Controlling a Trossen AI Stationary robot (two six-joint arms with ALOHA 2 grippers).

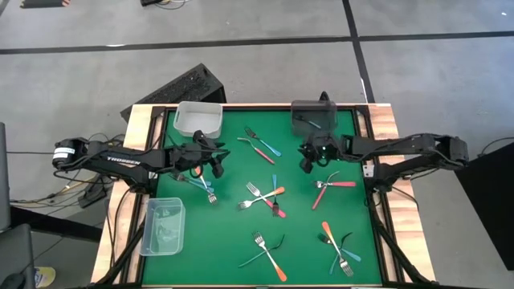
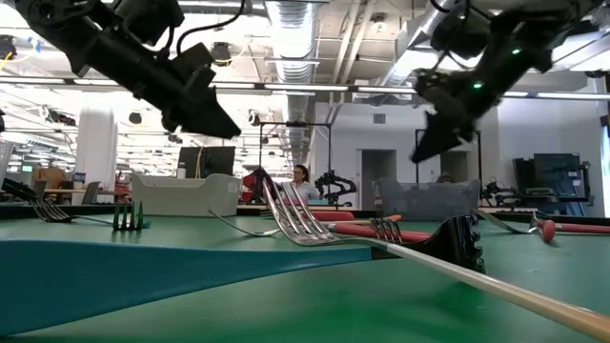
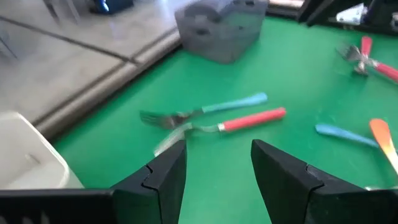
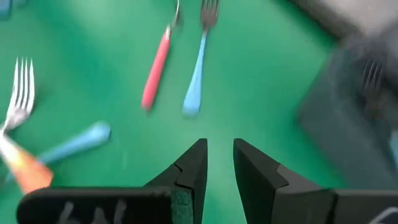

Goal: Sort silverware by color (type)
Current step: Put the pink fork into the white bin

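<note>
One fork point(image 1: 309, 123) (dark grey bin point(image 1: 315, 107))

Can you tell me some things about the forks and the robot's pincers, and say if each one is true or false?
1. The table is green. True.
2. The left pincer is holding a fork. False: its fingers are apart, with nothing between them.
3. A red-handled fork lies beside a blue-handled fork. True.
4. The dark grey bin is at the table's near edge. False: it sits at the far edge.
5. The right pincer is empty. True.
</note>
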